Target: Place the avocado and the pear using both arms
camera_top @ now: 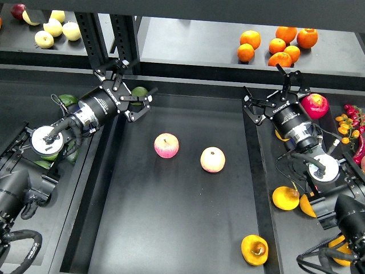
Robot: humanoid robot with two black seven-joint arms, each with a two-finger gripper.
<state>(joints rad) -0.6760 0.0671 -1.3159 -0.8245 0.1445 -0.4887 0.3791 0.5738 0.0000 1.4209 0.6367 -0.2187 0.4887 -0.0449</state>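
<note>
My left gripper [129, 91] is open at the far left corner of the black centre tray [171, 228]. A green avocado [140, 91] shows just behind its fingers, mostly hidden. A darker green avocado [67, 100] lies in the left bin, partly behind my left arm. I cannot tell which of them is the elongated one. A golden pear [255, 249] with a dark brown dimple lies at the tray's near right edge. My right gripper [269, 91] is open and empty above the tray's far right wall, far from that pear.
Two pink-yellow apples [166, 145] [213, 159] lie mid-tray. Orange-yellow fruits [285, 197] lie in the right bin beside my right arm. A red apple [315, 105] sits near the right gripper. Oranges [278, 44] and pale yellow fruits [54, 28] are on the back shelf.
</note>
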